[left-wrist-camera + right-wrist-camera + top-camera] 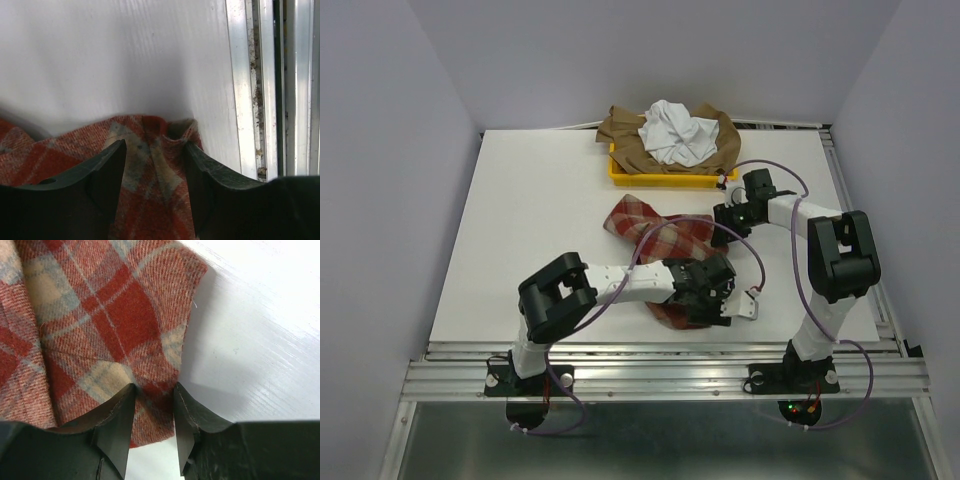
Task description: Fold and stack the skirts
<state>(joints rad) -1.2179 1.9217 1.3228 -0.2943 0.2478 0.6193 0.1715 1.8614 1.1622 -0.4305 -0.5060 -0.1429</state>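
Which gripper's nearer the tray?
Right. The right gripper is just off the near-right corner of the yellow tray; the left gripper is farther back, at the near end of the checked skirt.

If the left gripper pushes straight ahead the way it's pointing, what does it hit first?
The checked skirt: its rucked edge sits between the left gripper's open fingers. Past that, only bare table shows, though depth is unclear.
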